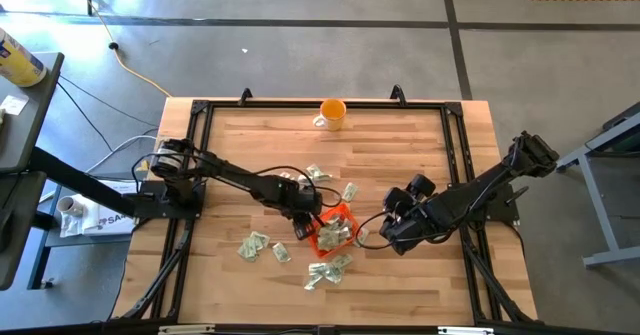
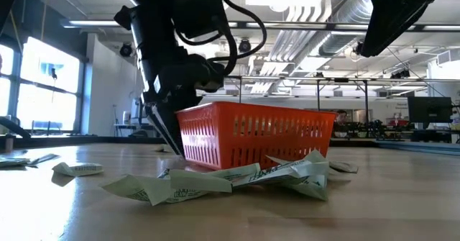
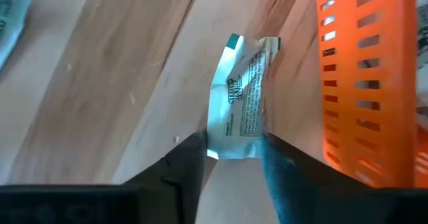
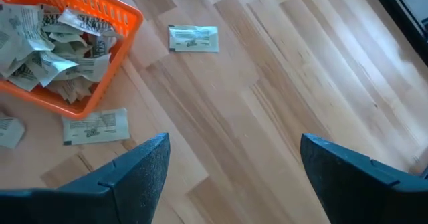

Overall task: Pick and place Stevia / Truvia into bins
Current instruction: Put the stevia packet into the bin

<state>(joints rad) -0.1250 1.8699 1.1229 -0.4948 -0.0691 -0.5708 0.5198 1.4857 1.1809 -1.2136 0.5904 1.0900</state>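
Orange-red and slotted, the tray [image 1: 336, 228] sits mid-table, already holding a heap of crumpled Stevia sachets [image 4: 47, 47]. My left gripper [image 3: 231, 157] is down at the tabletop just beside the tray's wall, its fingers closing around one sachet's near end but not yet gripping it; most of the packet sticks out forward, still lying on the table.

The thin hold this will give is the worry, I judge. Paper pinched at one edge could slide free on the lift, or the loose end could snag the tray's rim and be dragged out of my fingers. The wall stands so close that a careless swing might also shove the light tray across the wood.

My right gripper [image 4: 231, 170] waits on the tray's other side, raised off the table, fingers spread wide and empty. More sachets [image 1: 253, 245] lie scattered around the tray, some touching its base. An orange mug [image 1: 331, 113] stands well apart at the far edge. Open wood lies on my outer side; the way over the rim looks clear from above.
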